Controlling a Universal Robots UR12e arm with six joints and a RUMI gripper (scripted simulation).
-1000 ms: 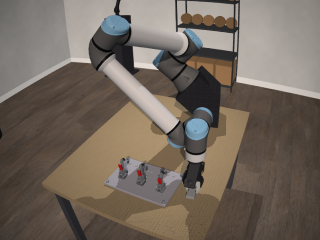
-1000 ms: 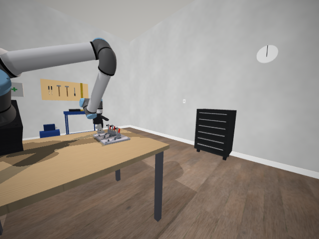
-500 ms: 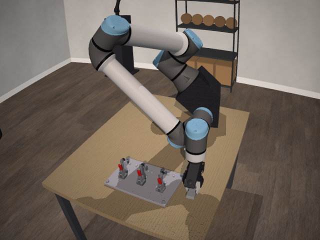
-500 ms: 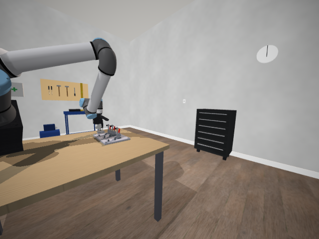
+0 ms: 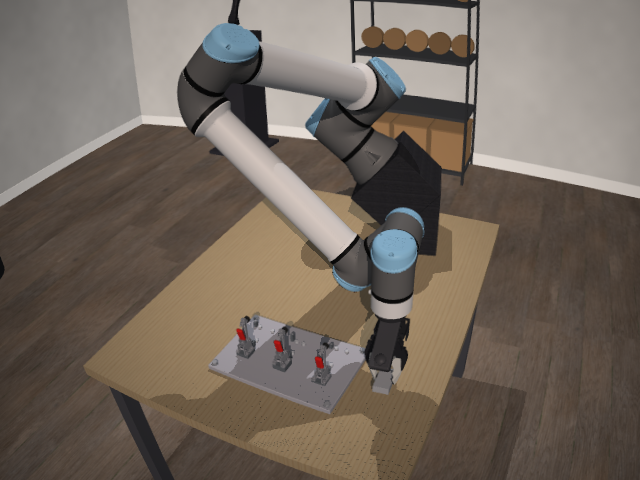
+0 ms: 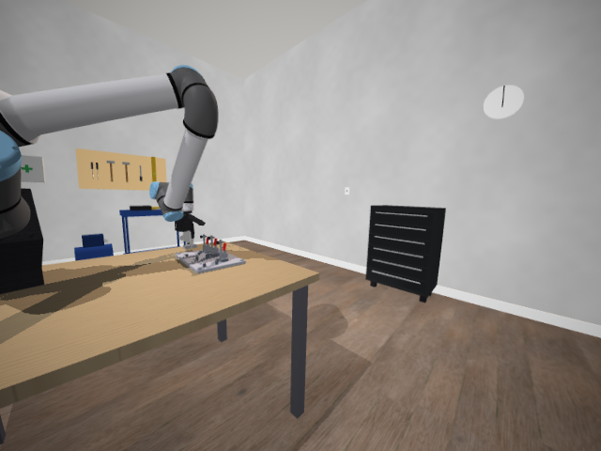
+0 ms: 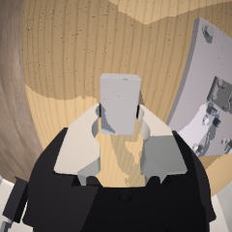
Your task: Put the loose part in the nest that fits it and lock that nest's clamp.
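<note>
My gripper (image 5: 385, 373) (image 7: 118, 104) is shut on the loose part (image 5: 382, 382) (image 7: 119, 103), a plain grey rectangular block. It holds the part just right of the grey fixture plate (image 5: 258, 379) (image 7: 189, 97) (image 6: 232, 263), at about table height. The plate carries three nests, each with a toggle clamp with a red handle: left (image 5: 241, 334), middle (image 5: 278, 346) and right (image 5: 319, 361). All three handles stand up and the nests look empty. In the exterior view the gripper (image 6: 188, 242) is small, behind the fixture.
The wooden table (image 5: 217, 268) (image 6: 146, 301) ends close to the right of the gripper. The arm's black base block (image 5: 413, 175) stands at the table's back. A shelf rack (image 5: 413, 62) and a black drawer cabinet (image 6: 405, 250) stand away on the floor.
</note>
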